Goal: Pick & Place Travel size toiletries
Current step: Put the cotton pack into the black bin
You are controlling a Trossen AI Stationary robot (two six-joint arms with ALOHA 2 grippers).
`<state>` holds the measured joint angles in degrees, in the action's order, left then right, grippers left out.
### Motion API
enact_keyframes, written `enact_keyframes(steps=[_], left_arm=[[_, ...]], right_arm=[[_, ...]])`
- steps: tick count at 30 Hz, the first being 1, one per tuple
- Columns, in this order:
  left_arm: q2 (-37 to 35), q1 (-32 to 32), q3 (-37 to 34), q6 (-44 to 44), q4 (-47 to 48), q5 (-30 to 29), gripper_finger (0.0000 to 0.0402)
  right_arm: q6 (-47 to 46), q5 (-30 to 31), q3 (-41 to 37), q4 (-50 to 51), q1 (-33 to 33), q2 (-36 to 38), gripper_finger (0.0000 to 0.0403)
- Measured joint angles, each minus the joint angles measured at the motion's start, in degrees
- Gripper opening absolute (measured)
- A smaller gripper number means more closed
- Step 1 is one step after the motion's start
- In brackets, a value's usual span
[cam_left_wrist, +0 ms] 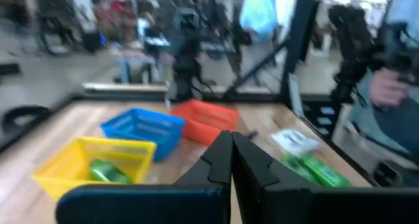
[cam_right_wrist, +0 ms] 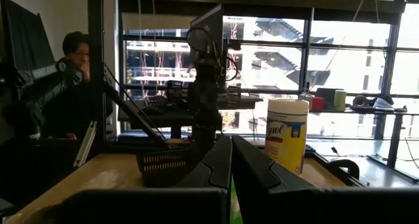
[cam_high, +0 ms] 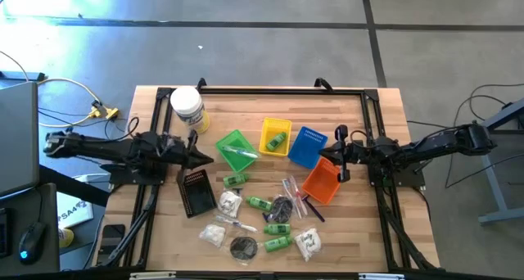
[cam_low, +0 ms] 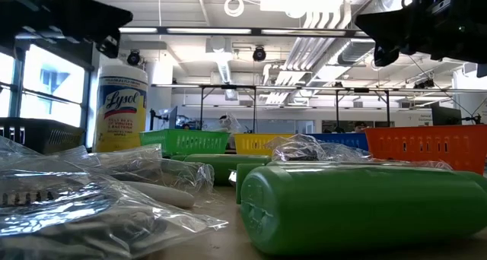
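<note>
The travel size toiletries lie scattered on the near half of the wooden table: green bottles, white sachets, black round pouches, clear-wrapped sticks and a dark razor. One green bottle lies in the yellow basket, and a stick lies in the green basket. My left gripper hovers shut and holding nothing beside the green basket, seen up close in the left wrist view. My right gripper hovers shut and holding nothing by the blue basket and the orange basket, and shows in its own wrist view.
A big white jar with a yellow label stands at the far left of the table. A black basket sits near my left gripper. A dark frame borders the table. People are in the room beyond the table.
</note>
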<state>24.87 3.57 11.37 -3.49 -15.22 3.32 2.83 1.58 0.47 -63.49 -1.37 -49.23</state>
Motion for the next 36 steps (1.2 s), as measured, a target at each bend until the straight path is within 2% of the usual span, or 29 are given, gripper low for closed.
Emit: enact_keyframes(steps=[6, 10, 13, 16, 20, 23, 28, 32, 36], left_arm=[[17.6, 7.5, 11.5, 0.5, 9.7, -4.4, 0.0], [29.4, 9.3, 20.5, -0.3, 19.6, -5.7, 0.001], [37.7, 9.3, 25.7, -1.8, 24.0, -3.3, 0.0041], [43.5, 10.1, 29.3, -1.8, 25.8, 3.1, 0.0088], [49.0, 13.7, 34.2, -4.3, 30.4, 8.5, 0.0154], [52.1, 18.5, 38.5, -4.4, 36.7, 8.0, 0.0181], [56.8, 25.3, 41.8, -9.2, 38.1, 4.9, 0.0186], [58.8, 26.6, 42.3, -16.8, 39.6, 1.7, 0.0187], [60.4, 26.4, 42.4, -24.7, 39.4, 2.7, 0.0187]], right_arm=[[0.0, -0.2, 0.0, -0.6, 0.0, 0.0, 0.0003], [0.0, -0.2, 0.0, -0.6, 0.0, 0.0, 0.0003], [-0.5, -0.6, 0.0, -0.6, 0.0, 0.0, 0.0003], [-1.6, -1.7, 0.0, -0.6, 0.0, 0.0, 0.0003], [-1.7, -4.1, -0.1, -0.5, 0.0, 0.0, 0.0003], [-1.7, -4.7, -0.1, -0.5, 0.0, 0.0, 0.0003], [-1.7, -4.8, -0.1, -0.4, 0.0, 0.0, 0.0003], [-1.7, -4.8, -0.1, -0.4, 0.0, 0.0, 0.0003], [-1.7, -4.8, -0.1, -0.4, 0.0, 0.0, 0.0003]])
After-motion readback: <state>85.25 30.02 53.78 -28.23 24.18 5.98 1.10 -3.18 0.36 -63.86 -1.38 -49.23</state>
